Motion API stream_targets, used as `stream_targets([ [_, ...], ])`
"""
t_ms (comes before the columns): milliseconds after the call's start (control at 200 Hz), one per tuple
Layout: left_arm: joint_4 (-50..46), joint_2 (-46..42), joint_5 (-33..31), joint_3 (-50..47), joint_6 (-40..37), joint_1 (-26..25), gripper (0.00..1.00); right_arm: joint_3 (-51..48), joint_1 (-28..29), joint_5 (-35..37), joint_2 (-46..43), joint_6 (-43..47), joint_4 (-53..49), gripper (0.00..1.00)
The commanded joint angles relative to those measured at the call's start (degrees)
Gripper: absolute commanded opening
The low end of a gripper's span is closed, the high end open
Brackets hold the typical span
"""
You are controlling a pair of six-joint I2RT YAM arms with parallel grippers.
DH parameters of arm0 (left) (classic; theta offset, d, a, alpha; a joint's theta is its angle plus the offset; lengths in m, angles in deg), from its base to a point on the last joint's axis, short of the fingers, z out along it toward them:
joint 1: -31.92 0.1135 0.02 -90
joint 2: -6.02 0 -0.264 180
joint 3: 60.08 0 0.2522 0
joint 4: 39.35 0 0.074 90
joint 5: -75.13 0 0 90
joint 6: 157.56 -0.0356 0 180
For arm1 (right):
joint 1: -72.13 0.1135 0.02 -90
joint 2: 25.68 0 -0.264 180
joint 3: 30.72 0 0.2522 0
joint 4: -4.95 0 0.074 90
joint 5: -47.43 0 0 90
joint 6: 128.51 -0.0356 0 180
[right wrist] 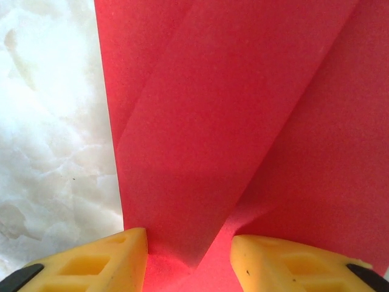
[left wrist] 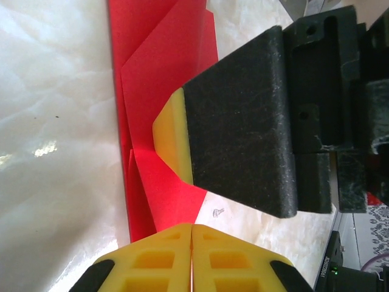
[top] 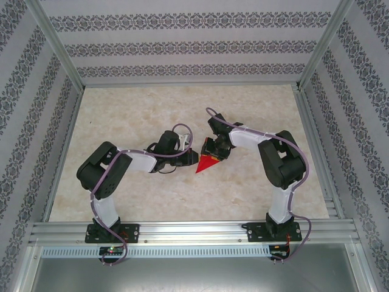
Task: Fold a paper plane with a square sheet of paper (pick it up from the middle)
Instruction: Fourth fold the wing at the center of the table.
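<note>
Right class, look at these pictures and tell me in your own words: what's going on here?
Two robot arms are folding a red paper on a pale marbled table. The paper is already creased into a pointed, triangular shape with overlapping flaps. The right gripper has its jaws apart, its fingertips down at the paper. The left gripper is shut, its tips together at the paper's edge; whether it pinches the paper is unclear.

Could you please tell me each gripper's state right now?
Left gripper: closed; hold unclear.
Right gripper: open, over the folded bright red paper sheet.
</note>
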Motion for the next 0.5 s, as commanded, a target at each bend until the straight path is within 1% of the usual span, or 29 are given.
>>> stream_targets([
  [0, 3.02, 1.45, 2.18, 1.94, 0.93, -0.47, 0.08, -4.55, 0.12, 7.43, 9.27, 1.44, -5.69, 0.46],
  [310, 3.09, 4.35, 3.50, 3.54, 0.92, -1.17, 0.06, -4.09, 0.14, 6.84, 10.14, 1.44, -5.61, 0.47],
  [495, -0.17, 5.23, 2.44, 4.34, -0.56, -1.65, 0.05, -3.94, 0.13, 6.32, 10.81, 1.44, -5.52, 0.48],
])
